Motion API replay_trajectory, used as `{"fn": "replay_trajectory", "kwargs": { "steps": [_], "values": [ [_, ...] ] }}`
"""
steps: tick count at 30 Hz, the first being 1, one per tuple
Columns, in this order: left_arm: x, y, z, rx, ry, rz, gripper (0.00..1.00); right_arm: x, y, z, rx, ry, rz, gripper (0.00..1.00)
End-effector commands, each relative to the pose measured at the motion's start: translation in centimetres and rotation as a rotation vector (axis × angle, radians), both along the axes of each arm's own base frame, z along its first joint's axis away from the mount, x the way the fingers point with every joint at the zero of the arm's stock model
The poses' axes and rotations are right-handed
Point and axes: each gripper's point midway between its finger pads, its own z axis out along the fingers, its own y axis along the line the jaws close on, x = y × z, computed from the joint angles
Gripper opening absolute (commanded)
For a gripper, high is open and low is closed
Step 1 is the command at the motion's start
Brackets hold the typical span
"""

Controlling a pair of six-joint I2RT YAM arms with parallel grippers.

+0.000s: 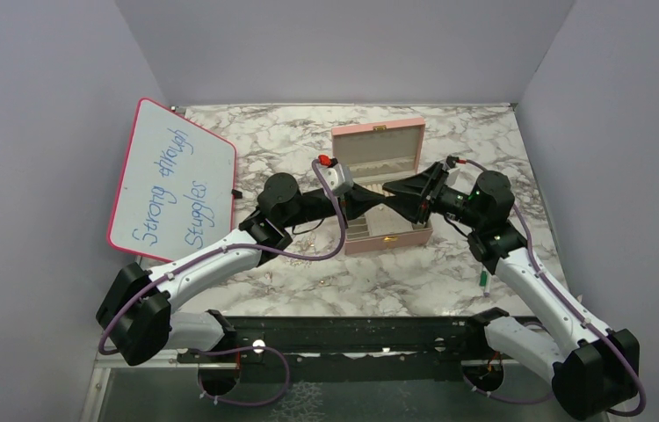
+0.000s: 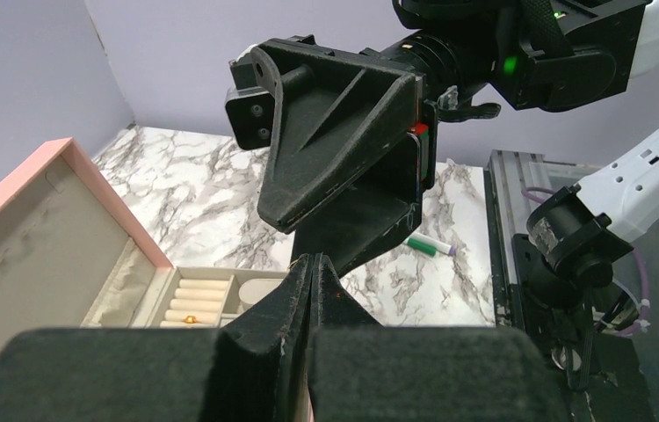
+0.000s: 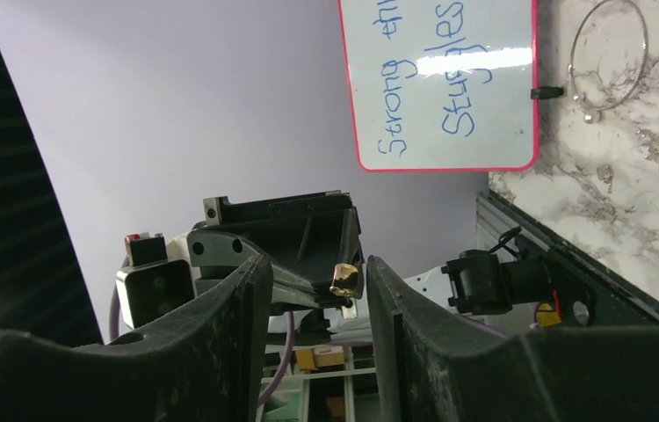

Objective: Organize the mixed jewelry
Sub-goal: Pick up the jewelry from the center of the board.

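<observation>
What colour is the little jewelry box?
The jewelry box is pink outside and cream inside, clearest in the left wrist view.

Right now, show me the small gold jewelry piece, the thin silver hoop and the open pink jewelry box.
small gold jewelry piece (image 3: 344,280), right wrist view, its shiny middle.
thin silver hoop (image 3: 591,114), right wrist view, its lower end.
open pink jewelry box (image 1: 365,245), top external view, its front wall.
</observation>
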Motion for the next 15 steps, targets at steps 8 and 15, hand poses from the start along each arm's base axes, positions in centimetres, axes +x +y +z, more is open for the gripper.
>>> {"fn": "replay_trajectory", "kwargs": {
  "steps": [8,15],
  "values": [
    [0.14,-0.03,1.6,-0.026,-0.069,-0.004,0.0,-0.75,0.13,0.49,0.032,0.006,0.023,0.29],
    [0.25,0.05,1.48,-0.025,-0.067,0.006,0.0,-0.39,-0.08,0.61,0.011,-0.035,-0.005,0.13]
  ]
}}
